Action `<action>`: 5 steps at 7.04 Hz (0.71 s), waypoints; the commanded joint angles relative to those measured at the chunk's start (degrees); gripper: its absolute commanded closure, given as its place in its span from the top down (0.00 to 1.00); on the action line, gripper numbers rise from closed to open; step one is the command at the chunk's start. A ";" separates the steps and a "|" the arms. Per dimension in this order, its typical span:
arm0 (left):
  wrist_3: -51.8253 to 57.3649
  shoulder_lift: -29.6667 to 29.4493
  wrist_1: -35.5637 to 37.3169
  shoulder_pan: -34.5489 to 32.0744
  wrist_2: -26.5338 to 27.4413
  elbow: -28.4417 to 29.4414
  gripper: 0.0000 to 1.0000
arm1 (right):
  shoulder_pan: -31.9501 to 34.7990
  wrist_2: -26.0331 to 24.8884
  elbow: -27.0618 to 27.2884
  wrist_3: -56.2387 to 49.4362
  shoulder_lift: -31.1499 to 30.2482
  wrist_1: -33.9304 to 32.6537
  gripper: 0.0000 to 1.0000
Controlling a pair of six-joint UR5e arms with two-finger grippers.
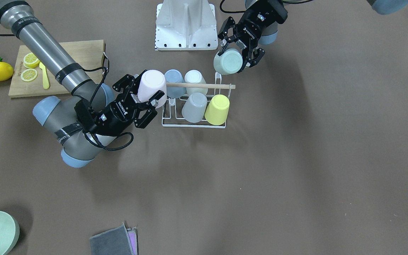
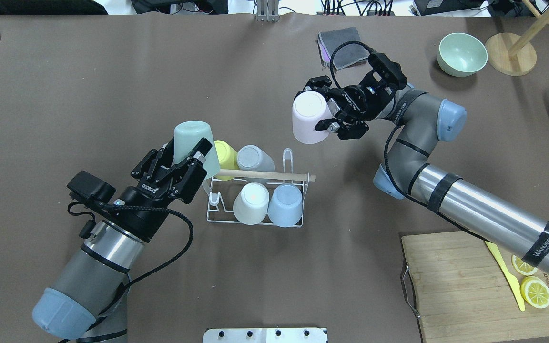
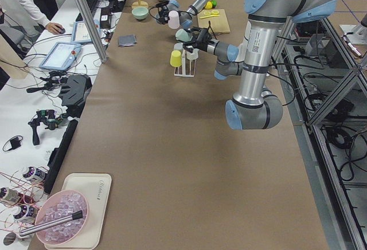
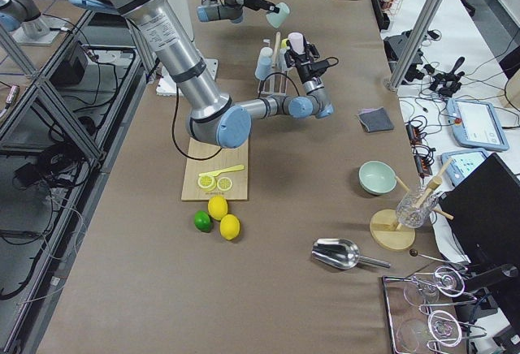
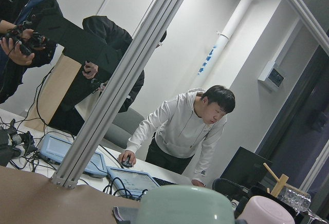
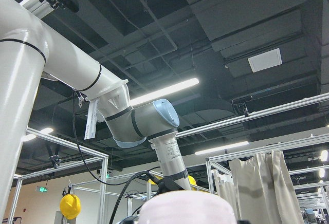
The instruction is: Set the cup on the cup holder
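- Nearest me, on my right, a wooden cutting board (image 2: 455, 286) carries lemon slices (image 2: 535, 291) and a yellow knife (image 2: 505, 274).
- My left tool (image 2: 181, 152) pinches a mint cup (image 2: 196, 140) bottom-up, raised near the left end of the cup holder (image 2: 298, 177). ROBOTIQ is printed on the tool body.
- The cup holder stands mid-counter (image 2: 112, 71) with upturned cups on its prongs: a cream cup (image 2: 250, 203) and a blue cup (image 2: 285, 205) in the near row, a yellow cup (image 2: 225, 153) and a grey cup (image 2: 254, 158) behind.
- My right tool (image 2: 321, 105) clamps a pink cup (image 2: 309, 116) bottom-up, raised by the holder's right end.
- Farthest stands a mint bowl (image 2: 462, 53).
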 commanded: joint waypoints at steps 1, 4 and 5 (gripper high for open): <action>0.08 -0.28 -1.70 0.88 1.36 2.07 0.38 | -1.79 -0.21 -0.94 -1.15 1.00 -0.06 0.27; -0.01 -1.34 -1.71 1.76 1.54 3.66 0.38 | -3.02 -1.26 -1.82 -2.38 1.70 0.03 0.27; -0.01 -1.51 -1.71 1.93 1.54 3.66 0.38 | -3.02 -1.35 -1.91 -4.21 1.88 0.03 0.27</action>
